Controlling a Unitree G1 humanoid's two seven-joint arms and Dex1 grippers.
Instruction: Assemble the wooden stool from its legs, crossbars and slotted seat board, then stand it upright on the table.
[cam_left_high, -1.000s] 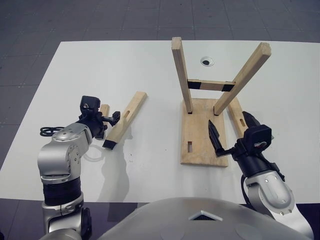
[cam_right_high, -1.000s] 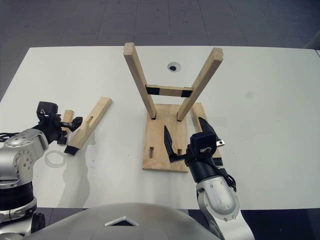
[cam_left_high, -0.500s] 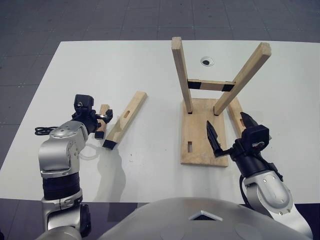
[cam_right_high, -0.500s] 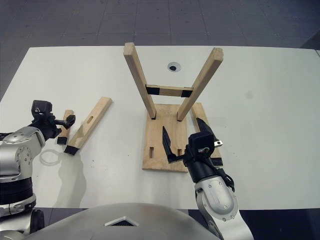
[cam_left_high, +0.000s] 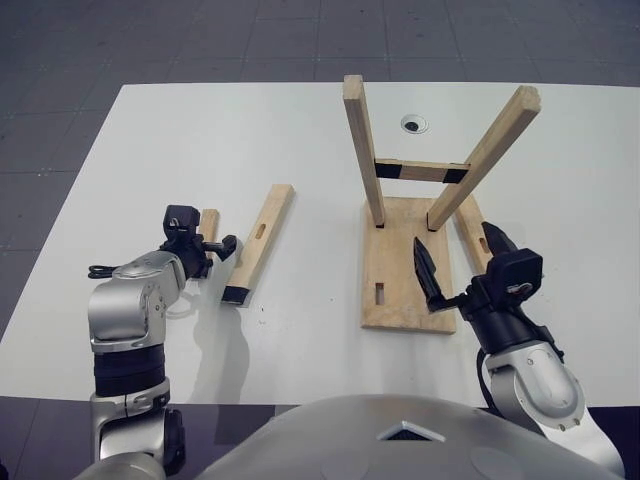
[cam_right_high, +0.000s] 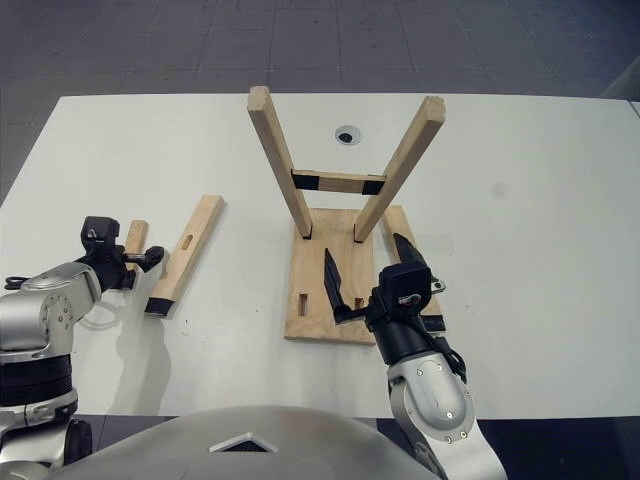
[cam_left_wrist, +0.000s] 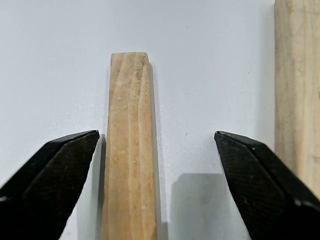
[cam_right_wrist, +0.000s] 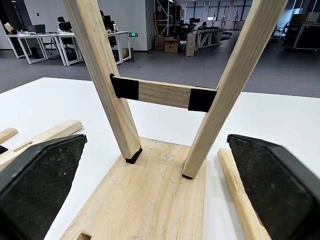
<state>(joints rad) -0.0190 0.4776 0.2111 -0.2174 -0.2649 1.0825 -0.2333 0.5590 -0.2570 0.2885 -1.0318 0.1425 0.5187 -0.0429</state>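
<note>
As the head sees it: board (cam_left_high: 395, 250) flat, mid-table; two legs (cam_left_high: 362, 150) and crossbar (cam_left_high: 420, 170) fitted; spare legs (cam_left_high: 258, 240) lying either side.
Left wrist: left gripper (cam_left_wrist: 156, 137) released, straddling short bar (cam_left_wrist: 130, 150).
Right wrist: right gripper (cam_right_wrist: 157, 140) released at board's near end.
Judged outstanding: spare legs, short bar, upending.

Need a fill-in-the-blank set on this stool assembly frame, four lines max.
1. The seat board has ___ legs standing in it.
2. The left gripper is ___, straddling the short crossbar.
3. The black-tipped loose leg lies on the table, on the board's ___ side.
4. The right gripper holds ___.
Missing: two; open; left; nothing.
</note>
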